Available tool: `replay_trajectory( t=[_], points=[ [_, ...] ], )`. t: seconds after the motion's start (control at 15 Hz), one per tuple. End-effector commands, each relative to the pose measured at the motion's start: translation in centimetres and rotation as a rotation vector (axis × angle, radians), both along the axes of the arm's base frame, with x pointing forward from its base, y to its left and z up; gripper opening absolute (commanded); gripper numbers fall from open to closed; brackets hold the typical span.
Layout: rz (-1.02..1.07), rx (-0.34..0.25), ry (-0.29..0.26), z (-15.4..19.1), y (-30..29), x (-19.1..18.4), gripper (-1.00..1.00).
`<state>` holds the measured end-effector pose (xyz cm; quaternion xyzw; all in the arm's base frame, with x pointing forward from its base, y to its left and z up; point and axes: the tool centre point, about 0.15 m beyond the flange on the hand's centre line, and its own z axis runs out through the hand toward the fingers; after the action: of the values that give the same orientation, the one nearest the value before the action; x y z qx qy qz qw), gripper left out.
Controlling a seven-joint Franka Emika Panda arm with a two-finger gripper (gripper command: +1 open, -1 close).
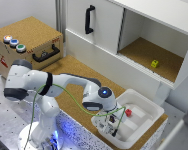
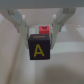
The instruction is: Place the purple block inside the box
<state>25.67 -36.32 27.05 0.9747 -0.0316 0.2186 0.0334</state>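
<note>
The purple block (image 2: pixel 39 47), a dark cube with a yellow letter A, sits between my fingertips in the wrist view. My gripper (image 2: pixel 40 37) is shut on it, one finger (image 2: pixel 21 22) on each side. In the exterior view my gripper (image 1: pixel 112 125) hangs inside the white box (image 1: pixel 155 108) near its front end, and the block is mostly hidden there by the hand. The box's pale floor (image 2: pixel 15 67) lies below the block.
A red block (image 1: pixel 128 113) lies in the box beside my gripper and shows behind the purple block (image 2: pixel 43 29). A yellow block (image 1: pixel 154 63) sits in the open cabinet. A brown case (image 1: pixel 29 42) with buttons stands at the back of the exterior view's left.
</note>
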Motion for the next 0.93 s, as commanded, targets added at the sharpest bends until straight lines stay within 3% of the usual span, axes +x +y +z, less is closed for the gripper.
replay_trajectory(
  t=[0.0, 0.27, 0.33, 0.6, 0.87],
  points=[
    [-0.067, -0.004, 0.064, -2.5, -0.4, 4.7, -1.00],
    [-0.083, -0.008, 0.153, -2.4, -1.5, 3.6, -1.00],
    [-0.076, -0.011, 0.168, -1.9, -1.6, 2.8, 1.00],
    [-0.060, -0.024, 0.172, -0.2, -1.0, -0.4, 1.00],
    [-0.066, 0.001, 0.183, 0.6, -0.7, -1.1, 1.00]
  ],
)
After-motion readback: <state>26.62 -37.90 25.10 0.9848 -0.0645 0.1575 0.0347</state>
